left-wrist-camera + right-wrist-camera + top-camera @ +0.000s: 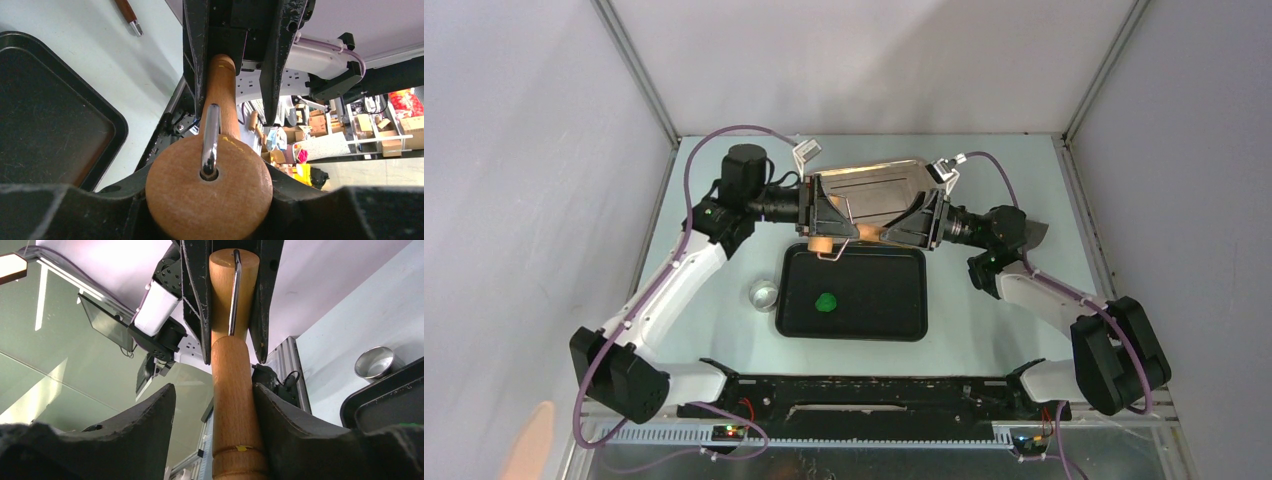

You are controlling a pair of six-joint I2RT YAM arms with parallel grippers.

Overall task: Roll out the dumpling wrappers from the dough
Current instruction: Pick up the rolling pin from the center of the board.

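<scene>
While one roundish dough lump (825, 301) sits in one black tray (904, 300), one roller (210, 195) spans crosswise, head leftward. Its head is clamped by the left gripper (828, 228); the right gripper (215, 395) flanks the handle, unclenched.

Middle of the top view: tray (894, 300) on the table (1004, 300), dough (825, 300) inside it, left of centre. Bowl (765, 294) just beside the tray's left edge. Over the tray's upper edge, roller (822, 244) spanning left gripper (210, 200) and right gripper (215, 405). Further up the frame, seemingly a second pan (879, 178).
</scene>
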